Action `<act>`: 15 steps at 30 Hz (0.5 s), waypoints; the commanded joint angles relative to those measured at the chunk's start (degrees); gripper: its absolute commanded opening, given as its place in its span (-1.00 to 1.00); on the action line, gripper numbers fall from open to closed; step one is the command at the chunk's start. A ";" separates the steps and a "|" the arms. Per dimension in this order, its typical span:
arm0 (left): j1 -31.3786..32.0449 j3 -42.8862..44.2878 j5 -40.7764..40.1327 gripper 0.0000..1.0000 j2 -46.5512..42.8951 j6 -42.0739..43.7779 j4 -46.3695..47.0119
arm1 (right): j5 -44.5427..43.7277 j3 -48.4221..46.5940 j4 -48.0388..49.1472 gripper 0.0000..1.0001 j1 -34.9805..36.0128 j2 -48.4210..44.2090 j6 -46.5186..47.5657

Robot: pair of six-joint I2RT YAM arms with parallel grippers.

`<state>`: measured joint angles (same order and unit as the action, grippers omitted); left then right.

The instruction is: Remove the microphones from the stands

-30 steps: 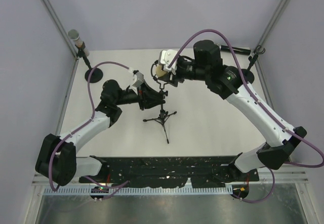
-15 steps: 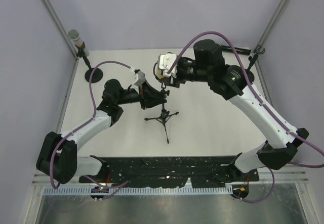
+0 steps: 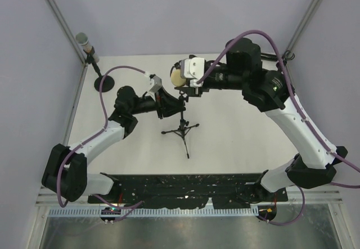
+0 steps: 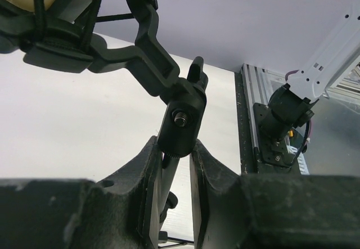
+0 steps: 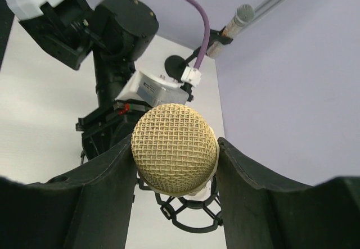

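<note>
On the white tabletop, the R arm reaches in from back-right and the L arm from the left, meeting at the black tripod stand at centre. The fingers of the left gripper are narrow, clamped on the stand's post just below its pivot joint. The fingers of the right gripper press either side of the microphone, a cream mesh-headed unit being lifted out of the black shock mount atop the stand. A 2nd mic stands at the back-left corner, well apart.
</note>
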<state>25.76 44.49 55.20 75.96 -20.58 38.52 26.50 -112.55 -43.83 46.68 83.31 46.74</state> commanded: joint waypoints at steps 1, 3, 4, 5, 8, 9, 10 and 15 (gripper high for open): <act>-0.36 0.07 -4.22 -1.00 3.14 1.33 -6.79 | 7.59 -6.36 -3.09 -0.42 0.79 -0.60 -3.94; -0.27 0.16 -4.14 -1.00 3.49 1.77 -7.14 | 9.08 -8.55 -3.80 -0.42 0.87 -0.51 -4.73; -0.18 0.25 -4.22 -1.00 3.58 2.12 -7.49 | 9.79 -9.78 -4.24 -0.42 0.87 -0.43 -4.82; -0.01 0.42 -4.14 -1.00 3.58 2.56 -8.02 | 10.06 -10.40 -4.94 -0.42 0.87 -0.60 -4.90; 0.08 0.51 -4.40 -1.00 3.58 3.52 -8.90 | 10.76 -12.60 -5.65 -0.43 0.79 -1.65 -5.17; 0.08 0.51 -4.49 -1.00 3.66 3.88 -9.08 | 11.11 -13.04 -5.82 -0.43 0.70 -2.18 -5.34; 0.08 0.51 -4.49 -1.00 3.58 4.05 -9.25 | 11.12 -13.13 -5.82 -0.43 0.78 -2.53 -5.43; 0.17 0.42 -4.57 -1.00 3.93 4.84 -9.78 | 11.64 -13.57 -5.21 -0.45 -0.96 -4.73 -7.62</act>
<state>25.76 45.41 52.38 78.50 -17.39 35.24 35.92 -123.59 -49.63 46.76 81.49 42.52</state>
